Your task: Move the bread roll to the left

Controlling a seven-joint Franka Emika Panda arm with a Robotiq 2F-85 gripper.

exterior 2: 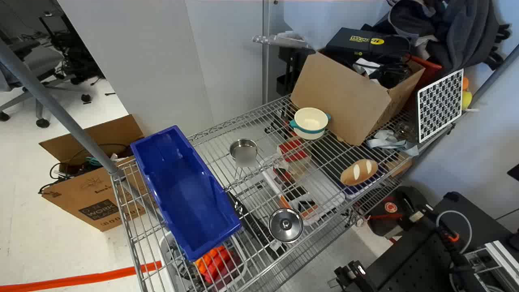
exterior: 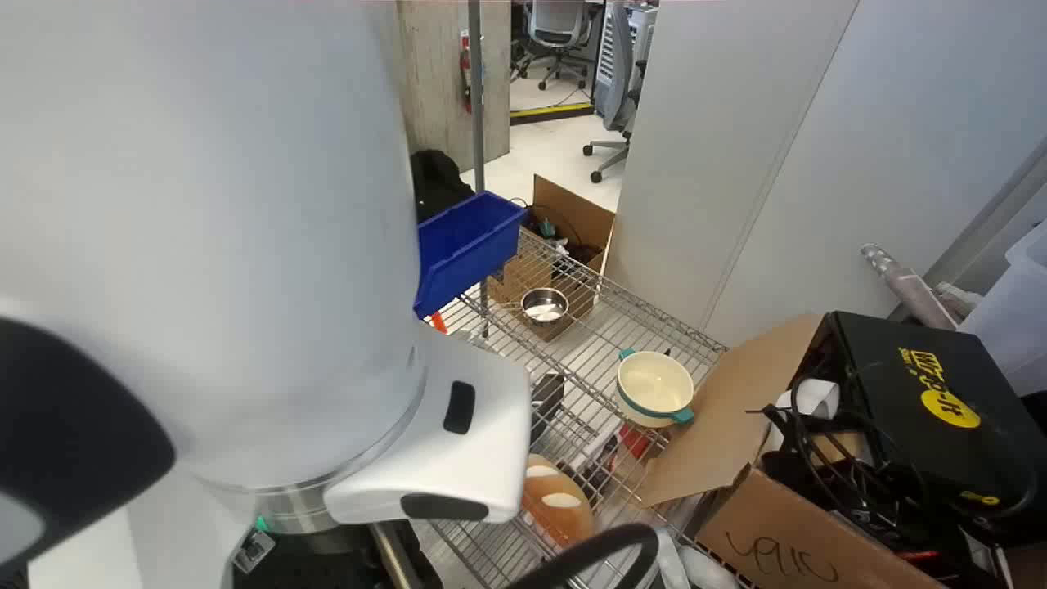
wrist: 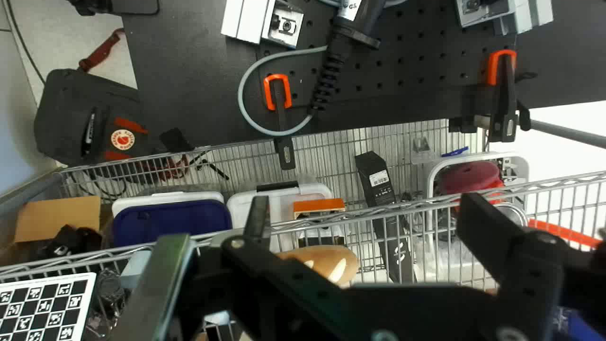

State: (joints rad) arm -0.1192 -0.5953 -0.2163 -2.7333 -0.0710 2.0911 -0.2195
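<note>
The bread roll is brown with pale slashes. It lies on the wire shelf, at the right in an exterior view [exterior 2: 359,172] and low in the middle in an exterior view [exterior: 559,503]. It also shows in the wrist view [wrist: 331,260], partly hidden behind the gripper's left finger. My gripper [wrist: 369,219] is open in the wrist view, its fingers wide apart with nothing between them. It is apart from the roll. The white arm [exterior: 270,245] fills the left of an exterior view, where the gripper's fingers are low near the bottom edge.
The wire shelf [exterior 2: 259,178] also holds a blue bin [exterior 2: 184,190], a steel saucepan [exterior 2: 243,148], a round lid [exterior 2: 286,225], a cream pot [exterior 2: 311,121] and an open cardboard box [exterior 2: 340,97]. A checkered board [exterior 2: 440,106] stands near the right end. A grey post [exterior 2: 61,109] rises at the left.
</note>
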